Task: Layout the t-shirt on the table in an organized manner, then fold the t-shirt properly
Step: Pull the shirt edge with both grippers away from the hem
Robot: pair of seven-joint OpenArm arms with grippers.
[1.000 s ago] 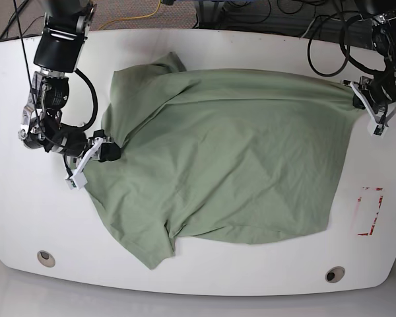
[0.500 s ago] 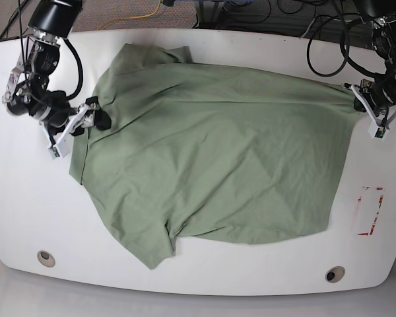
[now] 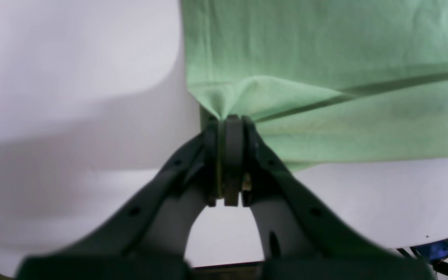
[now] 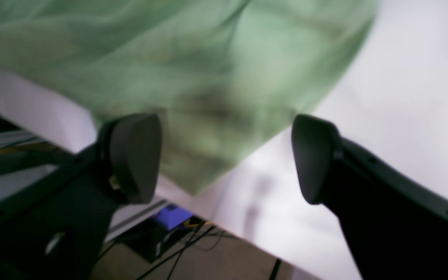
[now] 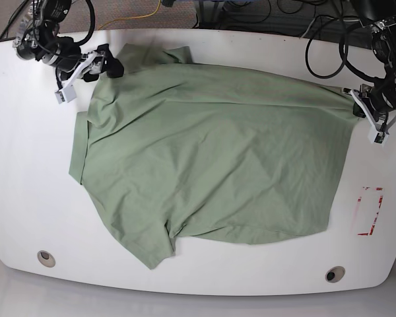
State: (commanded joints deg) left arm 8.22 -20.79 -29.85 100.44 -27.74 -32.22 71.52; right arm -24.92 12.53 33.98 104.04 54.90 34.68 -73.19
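The pale green t-shirt (image 5: 211, 158) lies spread over the white table (image 5: 26, 185), back side up, with one sleeve pointing to the near edge. At the shirt's far left corner, my right gripper (image 5: 89, 74) stands open; in the right wrist view its fingers (image 4: 134, 155) are wide apart with blurred t-shirt fabric (image 4: 208, 58) beyond them and nothing clamped. My left gripper (image 5: 361, 107) is shut on the t-shirt's far right corner; the left wrist view shows the gripper (image 3: 228, 121) pinching a puckered point of the fabric (image 3: 325, 58).
A red tape rectangle (image 5: 369, 211) marks the table at the right. Two grey grommet holes (image 5: 46, 257) (image 5: 334, 274) sit near the front edge. Cables hang behind the table's far edge, close to both arms.
My right gripper has travelled from the shirt's left side up to its far left corner and let go of the fabric. The shirt's left edge now lies spread flat. The left gripper held still.
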